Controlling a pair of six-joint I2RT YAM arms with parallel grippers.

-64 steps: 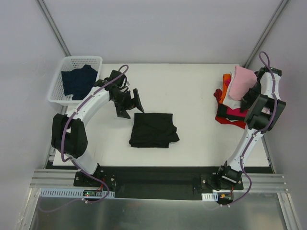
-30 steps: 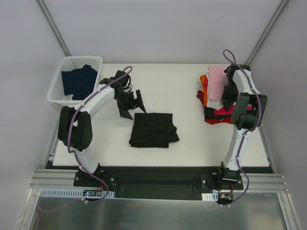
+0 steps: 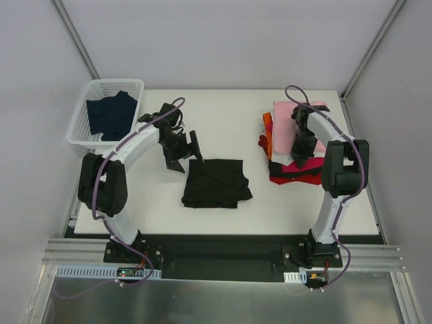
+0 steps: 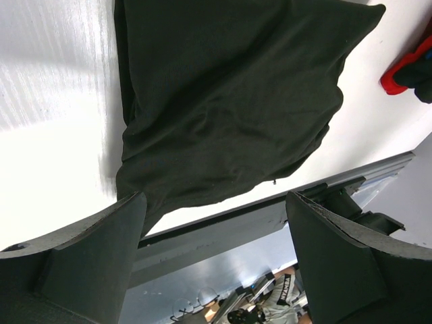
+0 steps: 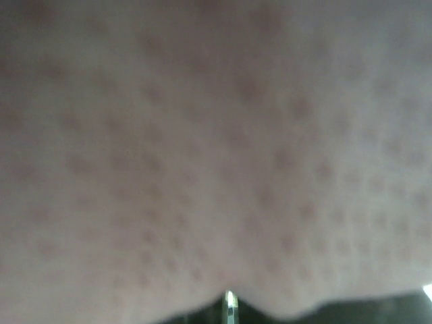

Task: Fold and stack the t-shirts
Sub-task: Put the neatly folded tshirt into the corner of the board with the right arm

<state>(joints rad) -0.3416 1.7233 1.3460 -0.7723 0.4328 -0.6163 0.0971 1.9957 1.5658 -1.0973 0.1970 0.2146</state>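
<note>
Top external: my left gripper point(image 3: 190, 158), spread wide, hovers at the far-left corner of the black t-shirt point(image 3: 216, 183). My right gripper point(image 3: 300, 144), pressed together, sits against the pink t-shirt point(image 3: 287, 110).

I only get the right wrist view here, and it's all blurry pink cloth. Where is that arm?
Observer: The right end effector is shut, down on the pile of shirts at the table's right, with a pink shirt at its far end.
Operator: And the left?
Observer: The left end effector is open and empty, by the far edge of the folded black shirt.
Operator: Anything else?
Observer: A navy shirt in the white basket, far left.
</note>
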